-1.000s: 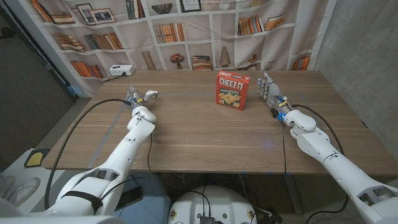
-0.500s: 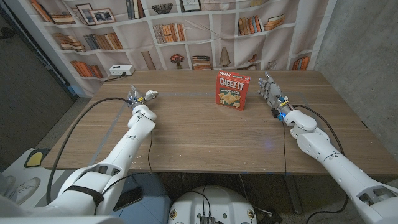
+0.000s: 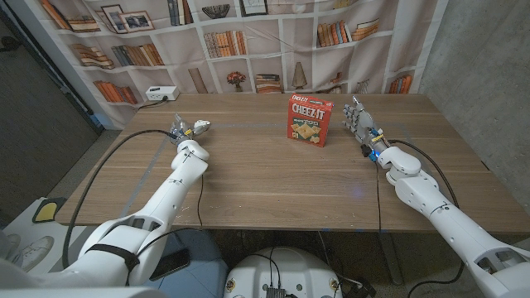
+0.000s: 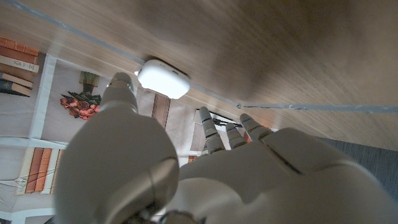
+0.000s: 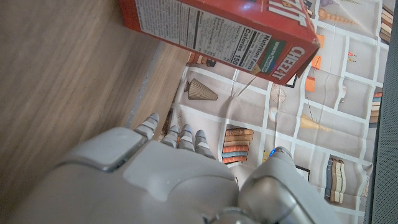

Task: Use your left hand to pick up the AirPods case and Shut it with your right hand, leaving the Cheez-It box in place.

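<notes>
The white AirPods case (image 3: 201, 127) lies on the wooden table (image 3: 265, 178) at the far left. In the left wrist view the case (image 4: 163, 78) sits just past my thumb tip, and I cannot tell whether its lid is up. My left hand (image 3: 177, 128) hovers right beside the case with its fingers (image 4: 214, 134) spread and nothing held. The red Cheez-It box (image 3: 310, 119) stands upright at the far middle. My right hand (image 3: 358, 118) stands just right of the box with its fingers up and apart, not touching it. The box's nutrition panel (image 5: 217, 31) faces that hand.
A bookshelf-print backdrop (image 3: 248, 41) hangs behind the table's far edge. A white power box (image 3: 160, 93) sits at the far left corner. Black cables (image 3: 108, 165) trail from both wrists over the tabletop.
My left forearm has shifted slightly, and the hand has edged a little toward the case. The right hand, the box and the case have not moved.
</notes>
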Robot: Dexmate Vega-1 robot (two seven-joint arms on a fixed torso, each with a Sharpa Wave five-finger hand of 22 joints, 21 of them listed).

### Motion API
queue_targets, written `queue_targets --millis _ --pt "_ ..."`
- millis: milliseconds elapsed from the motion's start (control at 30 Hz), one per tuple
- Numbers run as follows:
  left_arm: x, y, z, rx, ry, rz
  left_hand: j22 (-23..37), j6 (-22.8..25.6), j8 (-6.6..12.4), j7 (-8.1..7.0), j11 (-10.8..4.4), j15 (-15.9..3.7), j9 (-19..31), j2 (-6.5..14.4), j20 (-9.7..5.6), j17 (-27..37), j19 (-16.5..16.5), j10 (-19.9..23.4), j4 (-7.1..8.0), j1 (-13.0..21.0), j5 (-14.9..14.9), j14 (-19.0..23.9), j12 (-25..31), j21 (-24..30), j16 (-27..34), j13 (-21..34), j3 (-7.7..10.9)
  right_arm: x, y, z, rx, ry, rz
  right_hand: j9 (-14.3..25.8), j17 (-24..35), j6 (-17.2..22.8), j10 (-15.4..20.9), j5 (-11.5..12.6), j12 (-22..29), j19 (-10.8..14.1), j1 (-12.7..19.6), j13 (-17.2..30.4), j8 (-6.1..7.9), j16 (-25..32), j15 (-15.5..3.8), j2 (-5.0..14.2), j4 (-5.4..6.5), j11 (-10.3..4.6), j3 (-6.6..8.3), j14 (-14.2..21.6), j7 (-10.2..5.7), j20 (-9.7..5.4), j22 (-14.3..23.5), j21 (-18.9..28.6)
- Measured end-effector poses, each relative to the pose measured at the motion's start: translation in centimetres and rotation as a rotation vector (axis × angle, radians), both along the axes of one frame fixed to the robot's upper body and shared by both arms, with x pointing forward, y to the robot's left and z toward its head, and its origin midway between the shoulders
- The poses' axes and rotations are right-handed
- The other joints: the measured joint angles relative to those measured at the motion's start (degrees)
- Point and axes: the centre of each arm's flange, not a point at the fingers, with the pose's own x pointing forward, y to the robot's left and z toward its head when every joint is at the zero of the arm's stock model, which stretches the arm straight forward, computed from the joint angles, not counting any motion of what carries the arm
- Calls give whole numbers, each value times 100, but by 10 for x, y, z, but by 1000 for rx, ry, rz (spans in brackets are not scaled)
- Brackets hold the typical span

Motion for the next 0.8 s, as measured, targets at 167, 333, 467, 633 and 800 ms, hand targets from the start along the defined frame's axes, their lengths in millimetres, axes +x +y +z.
queue_targets --millis 167,333,467,633,800 --pt "1 1 -2 2 16 -3 0 0 0 0 11 20 0 8 0 0 0 -11 24 -8 0 -20 0 0 0 32 -24 -1 1 0 0 0 1 0 0 0 0 0 0 0 0 0 0 0 0 0 0 0 0 0 0 0 0 0" --pt "3 1 -4 4 25 -4 0 1 0 0 12 20 0 24 0 0 0 -12 24 -24 0 -20 43 0 0 45 -24 -1 1 -1 2 4 1 0 0 0 0 2 0 0 0 0 0 0 0 0 0 0 0 0 0 0 0 0" --pt "4 1 -5 1 29 -5 0 16 0 -3 11 20 0 24 0 0 0 -12 28 -24 0 -20 80 0 0 72 -28 -1 1 -2 2 7 1 0 0 0 0 3 0 0 0 0 0 0 0 0 0 0 0 0 0 -1 0 0" --pt "5 -1 -5 -1 31 -8 0 18 0 -2 -2 20 0 23 0 0 -1 2 17 -24 0 -20 88 0 0 95 -64 -1 1 -3 2 10 1 0 0 0 0 3 0 0 0 0 0 0 0 0 0 0 0 0 0 -1 0 0" --pt "7 -1 -5 -3 31 -9 0 18 0 -3 -3 -3 0 23 31 -1 31 3 16 -23 0 2 126 0 0 98 -64 -1 1 -4 3 11 0 0 0 0 0 3 0 0 0 0 0 0 0 0 0 0 0 0 0 -1 0 0"
